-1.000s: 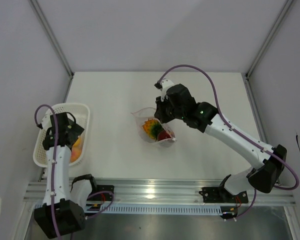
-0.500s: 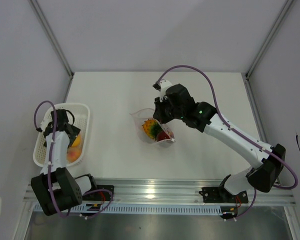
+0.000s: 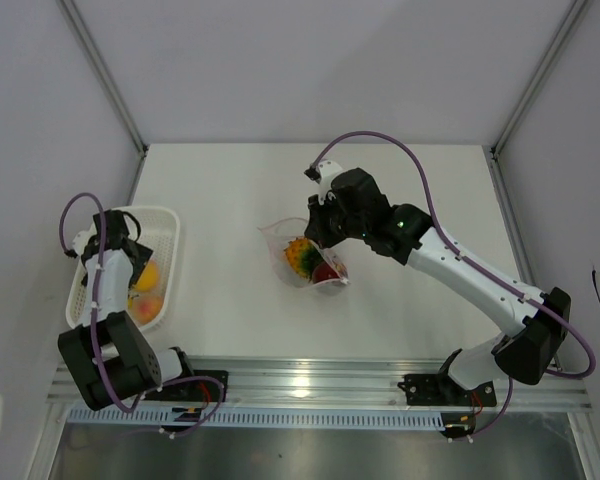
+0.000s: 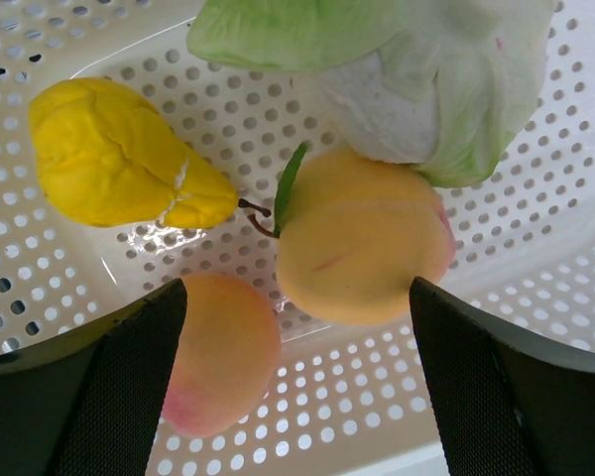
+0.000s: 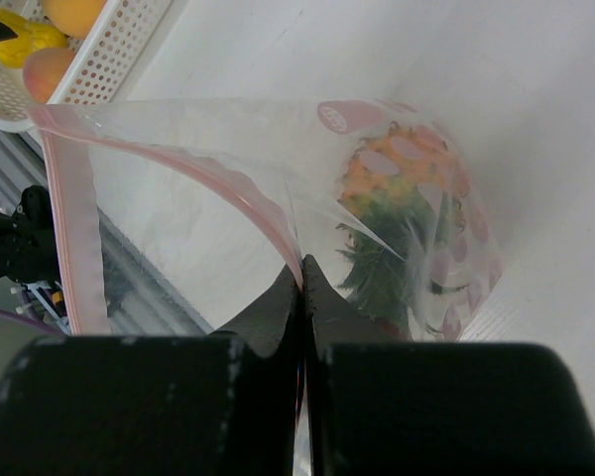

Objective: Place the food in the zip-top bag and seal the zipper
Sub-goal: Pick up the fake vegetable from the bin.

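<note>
A white worktop [image 3: 230, 190] boxed in by pale walls lies ahead of me. The white lattice basket [image 3: 170, 225] sits at its 9 o'clock edge and the zip-top bag [image 3: 305, 262] is near the middle.

My left end effector [image 3: 120, 245] hangs over the basket, released, its jaws spread wide and holding nothing. Through that wrist camera, the left end effector [image 4: 296, 297] frames four toy foods lying in the basket:
- a yellow piece [image 4: 114, 154] at 10 o'clock
- a pale green-white leafy piece [image 4: 416, 69] at 1 o'clock
- a round orange fruit [image 4: 362, 238] in the centre, touching the leafy piece
- a second orange fruit [image 4: 223, 352] at 7 o'clock, beside my left finger

My right end effector [image 3: 320, 235] is clenched on the bag's mouth edge — the fingertips meet with thin plastic between them. From that wrist, the right end effector [image 5: 302, 273] holds the mouth gaping, and the pink zipper [image 5: 74, 228] runs off toward 9 o'clock. Inside the bag lie an orange-and-green piece [image 5: 392, 188] and, in the overhead view, a dark red piece [image 3: 328, 270] just beside it at 4 o'clock.
</note>
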Robot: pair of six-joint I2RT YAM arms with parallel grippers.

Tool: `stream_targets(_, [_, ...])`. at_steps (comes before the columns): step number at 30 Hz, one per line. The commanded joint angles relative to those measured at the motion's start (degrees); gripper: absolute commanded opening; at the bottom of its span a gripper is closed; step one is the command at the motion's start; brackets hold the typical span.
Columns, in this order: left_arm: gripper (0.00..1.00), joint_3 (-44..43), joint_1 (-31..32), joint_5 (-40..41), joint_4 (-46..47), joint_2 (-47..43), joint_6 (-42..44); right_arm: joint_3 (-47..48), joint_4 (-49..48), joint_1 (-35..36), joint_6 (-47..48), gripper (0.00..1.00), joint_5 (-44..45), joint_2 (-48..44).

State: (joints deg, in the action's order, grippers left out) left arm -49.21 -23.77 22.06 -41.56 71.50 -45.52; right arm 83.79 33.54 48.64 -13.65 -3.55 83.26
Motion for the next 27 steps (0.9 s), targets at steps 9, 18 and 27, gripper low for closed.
stream_targets(9, [1.00, -5.63, -1.28, -2.29, 1.22, -2.86, -0.71, 0.94, -1.55, 0.22, 0.38, 0.00, -0.40, 0.14])
stream_targets(18, [0.99, -3.35, -7.33, -5.01, 4.64, -0.75, -3.26, 1.29, -1.11, 0.49, 0.38, 0.00, -0.58, 0.50])
stream_targets(27, [1.00, -5.19, -10.07, -5.45, 6.49, 3.64, -4.14, 2.43, -0.84, 0.66, 0.38, 0.00, -0.93, 1.20])
